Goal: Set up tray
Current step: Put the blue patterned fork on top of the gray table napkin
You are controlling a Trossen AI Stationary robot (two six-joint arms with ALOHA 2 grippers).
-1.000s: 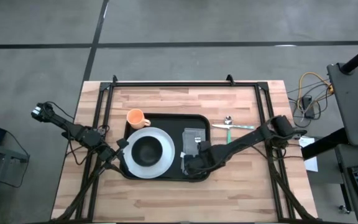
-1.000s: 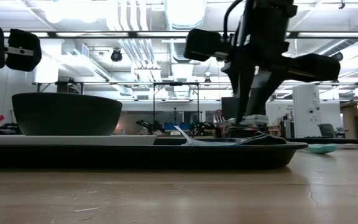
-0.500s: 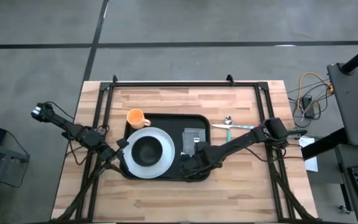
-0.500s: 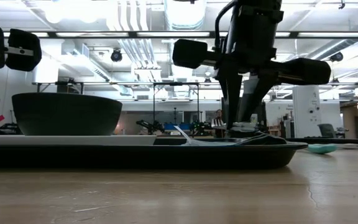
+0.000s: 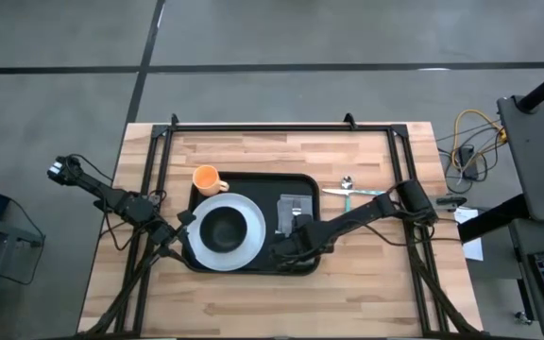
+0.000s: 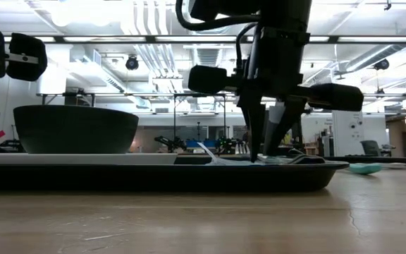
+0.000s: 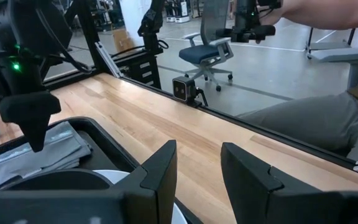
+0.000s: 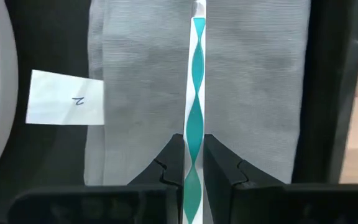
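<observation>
Right gripper (image 5: 284,251) reaches low over my tray (image 5: 253,179) at table centre, fingers (image 8: 171,158) pinched on a teal-handled utensil (image 8: 194,93) lying along the grey napkin (image 5: 296,210). It has slid toward seven o'clock since a second ago. Left gripper (image 7: 197,165) waits parted at nine o'clock. The utensil's head is cut off.

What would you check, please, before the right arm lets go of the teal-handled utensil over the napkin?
1. Right claw closed on the teal-handled utensil: ok.
2. Utensil lying along the grey napkin, inside its edges: ok.
3. Napkin inside the tray, beside the plate: ok.
4. Utensil resting flat on the napkin: cannot tell.
5. Left claw open, apart from the right arm: ok.
6. Paper slip clear of the utensil: ok.
</observation>
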